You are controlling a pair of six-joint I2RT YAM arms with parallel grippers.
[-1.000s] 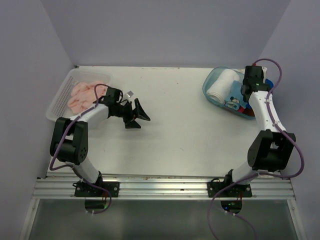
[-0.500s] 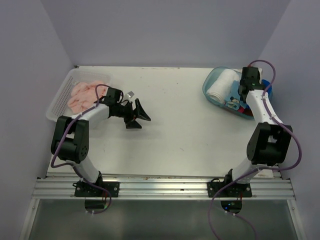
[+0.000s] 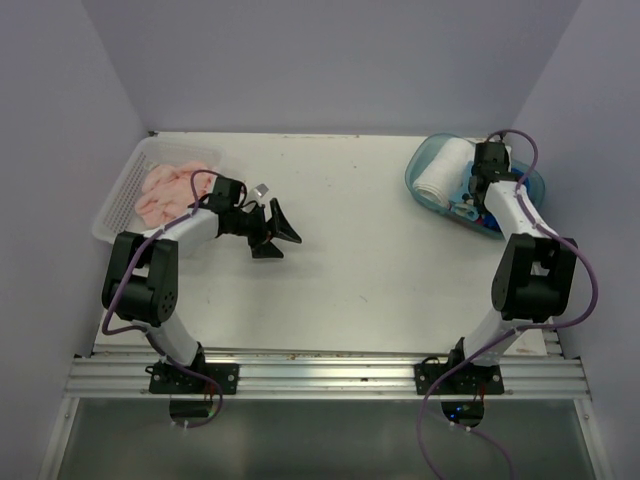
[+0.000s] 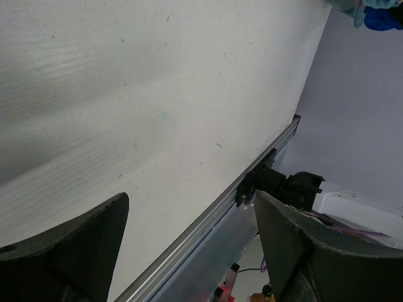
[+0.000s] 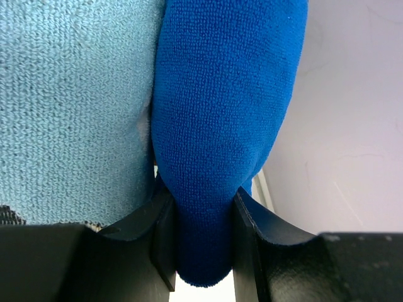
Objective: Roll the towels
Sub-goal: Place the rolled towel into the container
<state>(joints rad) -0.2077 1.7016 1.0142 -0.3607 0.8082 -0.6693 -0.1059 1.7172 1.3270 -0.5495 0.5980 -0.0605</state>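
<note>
The right gripper (image 5: 203,234) is down inside the blue bin (image 3: 415,182) at the far right of the bench (image 3: 380,262), its jaws clamped on a fold of the dark blue towel (image 5: 227,126). That towel presses against a light blue towel (image 5: 69,94), and a white rolled towel (image 3: 440,170) lies in the same bin. The left gripper (image 3: 275,232) hovers over bare bench near the middle left with its jaws wide apart and nothing between them, just beside the clear tray (image 3: 113,205) of pink towels (image 3: 165,190). The step in hand looks like lowering the blue towel into the bin to let go of it there. The hold is only on a bunched fold, so a quick lift could let the cloth slip free. Terry clings to terry, so the light blue towel might be dragged down with it. If the towel snags on the rim, the light bin could tip or slide, and the left gripper is well apart from it and cannot steady it.
</note>
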